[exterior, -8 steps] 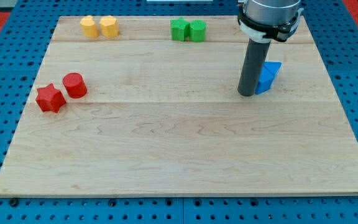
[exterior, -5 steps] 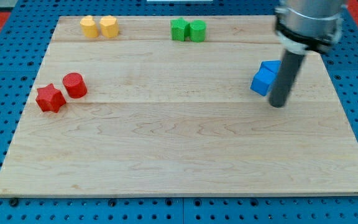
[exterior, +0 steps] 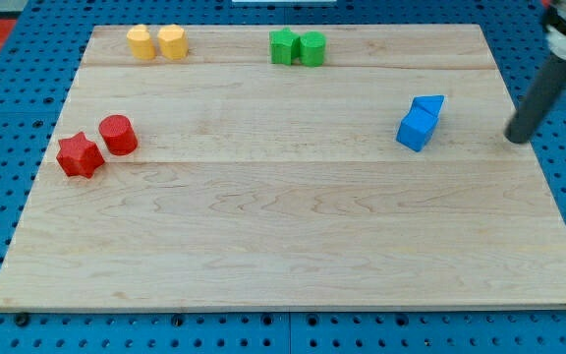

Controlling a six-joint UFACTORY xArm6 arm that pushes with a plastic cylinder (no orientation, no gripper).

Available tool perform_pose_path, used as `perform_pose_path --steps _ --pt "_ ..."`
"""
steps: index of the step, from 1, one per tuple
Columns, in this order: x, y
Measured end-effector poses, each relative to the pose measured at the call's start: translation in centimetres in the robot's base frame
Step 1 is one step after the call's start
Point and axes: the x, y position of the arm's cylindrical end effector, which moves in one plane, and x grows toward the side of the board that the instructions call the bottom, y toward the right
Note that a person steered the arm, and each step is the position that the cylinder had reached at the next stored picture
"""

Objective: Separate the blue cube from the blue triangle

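The blue cube (exterior: 416, 130) sits on the wooden board at the view's right, touching the blue triangle (exterior: 429, 104), which lies just above and to its right. My tip (exterior: 517, 139) is at the board's right edge, well to the right of both blue blocks and apart from them.
Two yellow blocks (exterior: 157, 42) stand at the view's top left. Two green blocks (exterior: 297, 47) stand at the top middle. A red star (exterior: 79, 155) and a red cylinder (exterior: 118, 134) sit at the left. The board (exterior: 283, 226) rests on a blue pegboard.
My tip has moved from the left side of the blue blocks across to their right and on to the board's right edge. The blue blocks stay together.
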Motion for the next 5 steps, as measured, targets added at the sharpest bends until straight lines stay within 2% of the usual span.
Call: perform_pose_path --steps 2,3,4,5 --pt "1.1 -15.1" --pt "0.8 -14.8" --pt "1.1 -22.9" --pt "0.6 -25.6"
